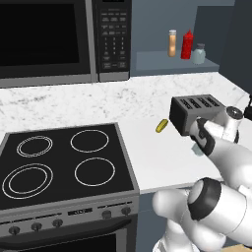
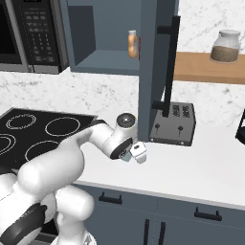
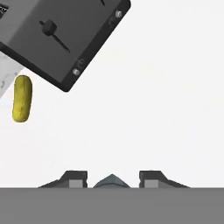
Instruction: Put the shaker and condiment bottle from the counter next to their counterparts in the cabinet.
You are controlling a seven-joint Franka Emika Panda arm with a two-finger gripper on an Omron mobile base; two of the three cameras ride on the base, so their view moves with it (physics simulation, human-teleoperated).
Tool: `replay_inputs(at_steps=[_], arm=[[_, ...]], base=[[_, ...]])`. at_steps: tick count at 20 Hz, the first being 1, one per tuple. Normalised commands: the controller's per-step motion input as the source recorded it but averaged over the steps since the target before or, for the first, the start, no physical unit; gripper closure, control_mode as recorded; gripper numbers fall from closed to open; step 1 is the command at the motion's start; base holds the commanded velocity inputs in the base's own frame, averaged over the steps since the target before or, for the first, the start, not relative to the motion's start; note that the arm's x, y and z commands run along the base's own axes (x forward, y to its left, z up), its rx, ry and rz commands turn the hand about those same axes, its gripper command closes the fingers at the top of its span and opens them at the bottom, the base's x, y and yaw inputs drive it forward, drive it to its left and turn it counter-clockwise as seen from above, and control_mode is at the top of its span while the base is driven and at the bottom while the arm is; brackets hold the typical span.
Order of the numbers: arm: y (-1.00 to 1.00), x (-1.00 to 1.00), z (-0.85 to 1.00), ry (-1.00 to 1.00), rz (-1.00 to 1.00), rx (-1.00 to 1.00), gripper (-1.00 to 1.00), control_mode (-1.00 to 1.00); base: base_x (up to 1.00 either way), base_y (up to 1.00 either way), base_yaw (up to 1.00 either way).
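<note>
Left base view: the bottle (image 1: 172,43) stood in the cabinet (image 1: 167,63) beside the red bottle (image 1: 187,45) and the twin (image 1: 199,54). The gripper (image 1: 198,147) hung low over the counter (image 1: 162,157).

Right base view: it sat just before the toaster (image 2: 174,123).

Hand view: a blue-grey tip, likely the shaker (image 3: 111,180), lay between the fingertips (image 3: 76,178); whether they pinched it was unclear. Grasping seemed underway; next came a firm grip, then a lift.
</note>
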Motion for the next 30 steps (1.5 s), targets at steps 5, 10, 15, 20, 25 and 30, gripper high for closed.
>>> replay_inputs(at_steps=[5, 10, 15, 20, 25, 30], arm=[[0.06, -0.28, 0.73, -0.21, -0.06, -0.04, 1.00, -1.00], [0.39, 0.00, 0.63, -0.18, -0.09, -0.14, 1.00, -1.00], [0.37, 0.05, 0.88, -0.10, -0.03, -0.17, 1.00, -1.00], [0.16, -0.04, 0.60, -0.01, -0.07, -0.04, 1.00, -1.00], [0.04, 0.03, 0.95, 0.00, -0.01, -0.04, 1.00, -1.00], [0.00, 0.01, 1.00, 0.01, 0.00, -0.02, 1.00, -1.00]], base=[[0.00, 0.00, 0.00], [0.00, 0.00, 0.00], [0.00, 0.00, 0.00], [0.00, 0.00, 0.00], [0.00, 0.00, 0.00], [0.00, 0.00, 0.00]])
